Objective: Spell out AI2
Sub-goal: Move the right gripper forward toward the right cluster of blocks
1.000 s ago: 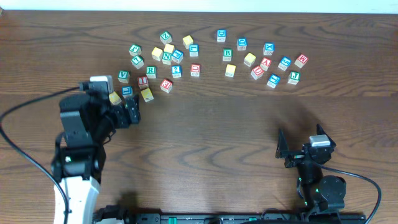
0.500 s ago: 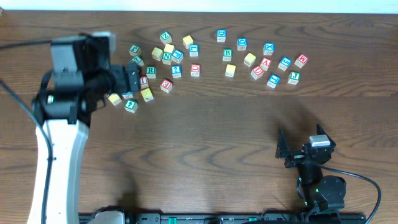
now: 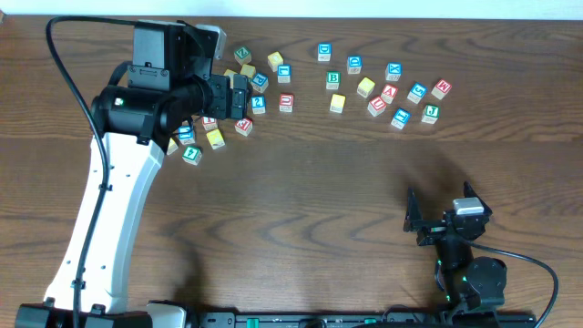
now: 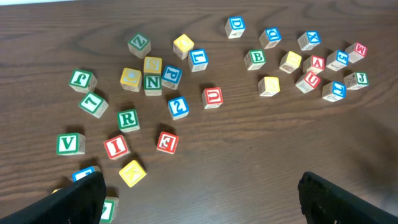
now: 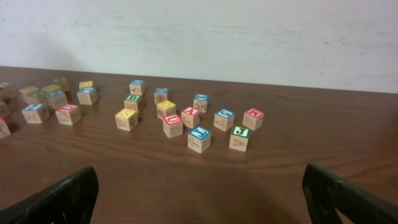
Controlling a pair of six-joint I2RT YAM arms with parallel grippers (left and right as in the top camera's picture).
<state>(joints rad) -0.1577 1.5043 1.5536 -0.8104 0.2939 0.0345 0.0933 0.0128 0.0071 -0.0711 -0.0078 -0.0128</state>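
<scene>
The red "A" block [image 3: 390, 92] lies in the right cluster; it shows in the left wrist view [image 4: 317, 63] and the right wrist view [image 5: 190, 116]. The red "I" block [image 4: 116, 147] and the blue "2" block [image 4: 178, 107] lie in the left cluster. In the overhead view the "2" [image 3: 259, 104] is just right of my left gripper [image 3: 239, 94]. That gripper hovers over the left cluster, open wide and empty [image 4: 202, 186]. My right gripper [image 3: 439, 202] hovers at the front right, open and empty [image 5: 199, 186].
Several other letter blocks lie in two loose clusters along the back of the wooden table [image 3: 319, 200]. A green block [image 3: 191, 153] and a yellow block [image 3: 215, 138] sit at the near edge of the left cluster. The left arm's cable loops over the back left.
My left arm has swung from the left side up and rightwards over the left cluster. A green block there is no longer hidden by the gripper. The right arm has not moved.
</scene>
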